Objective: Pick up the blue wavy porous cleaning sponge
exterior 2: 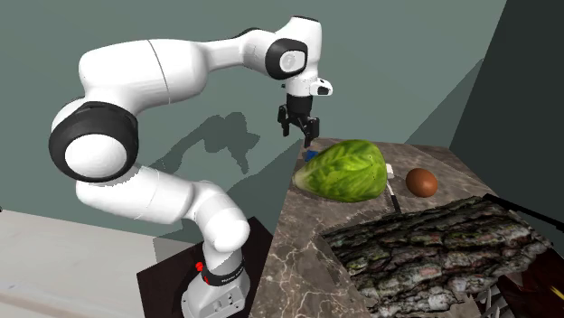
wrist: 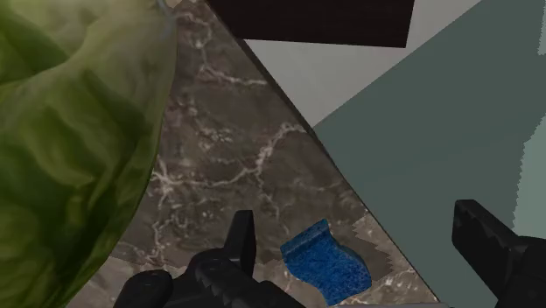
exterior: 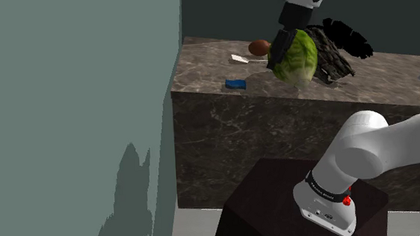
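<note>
The blue wavy sponge (wrist: 326, 262) lies flat on the marble counter (wrist: 227, 140), close to its corner and edge. In the shoulder view the sponge (exterior: 235, 83) sits near the counter's front left corner. My black gripper (wrist: 359, 241) hangs open above it, and the sponge lies between the two spread fingers, nearer one of them, untouched. In the second exterior view the gripper (exterior 2: 301, 128) points down over the small blue sponge (exterior 2: 310, 154), well above the surface. In the shoulder view the gripper (exterior: 278, 54) overlaps the lettuce.
A large green lettuce head (exterior 2: 348, 170) lies right beside the sponge. Further along the counter are a brown round object (exterior 2: 421, 182), a white utensil (exterior: 240, 58) and a bark-covered log (exterior 2: 443, 244). A grey-green wall (exterior: 65, 107) stands past the counter's edge. The dark stand (exterior: 281, 199) is below.
</note>
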{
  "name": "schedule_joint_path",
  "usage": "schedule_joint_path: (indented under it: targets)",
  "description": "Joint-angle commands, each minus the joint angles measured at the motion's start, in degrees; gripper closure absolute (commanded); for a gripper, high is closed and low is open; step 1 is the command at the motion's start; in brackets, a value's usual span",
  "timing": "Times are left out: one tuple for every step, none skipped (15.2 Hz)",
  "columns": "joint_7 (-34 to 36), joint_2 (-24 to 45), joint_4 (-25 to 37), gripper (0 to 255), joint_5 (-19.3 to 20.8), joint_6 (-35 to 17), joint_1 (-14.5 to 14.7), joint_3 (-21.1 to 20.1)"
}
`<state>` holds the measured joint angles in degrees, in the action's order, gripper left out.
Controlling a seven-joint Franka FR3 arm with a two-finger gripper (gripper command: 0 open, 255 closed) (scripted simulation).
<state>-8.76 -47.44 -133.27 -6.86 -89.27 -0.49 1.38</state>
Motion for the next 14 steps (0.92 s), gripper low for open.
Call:
schedule_joint_path:
  targets:
    - [0.00, 0.00, 0.00, 0, 0.00, 0.00, 0.00, 0.00]
    - [-0.12, 1.81, 0.29, 0, 0.11, -1.65, 0.26, -0.56]
    - [-0.22, 3.66, 0.66, 0, 0.25, -3.25, 0.51, -1.11]
    - [-0.31, 5.54, 1.10, 0, 0.41, -4.82, 0.74, -1.66]
    - [-0.37, 7.45, 1.61, 0, 0.60, -6.34, 0.94, -2.21]
    - [-0.42, 9.39, 2.20, 0, 0.81, -7.81, 1.13, -2.77]
    - [-0.44, 11.36, 2.86, 0, 1.06, -9.23, 1.30, -3.32]
    - [-0.44, 13.35, 3.59, 0, 1.34, -10.60, 1.46, -3.86]
    - [-0.41, 15.36, 4.39, 0, 1.66, -11.92, 1.60, -4.41]
    - [-0.35, 17.39, 5.26, 0, 2.02, -13.18, 1.72, -4.96]
    - [-0.27, 19.44, 6.20, 0, 2.42, -14.38, 1.83, -5.50]
    - [-0.18, 21.11, 7.02, 0, 2.78, -15.31, 1.92, -5.94]
    - [-0.20, 21.09, 6.23, 0, 2.76, -16.08, 1.94, -5.95]
    - [-0.23, 21.07, 5.45, 0, 2.73, -16.85, 1.95, -5.98]
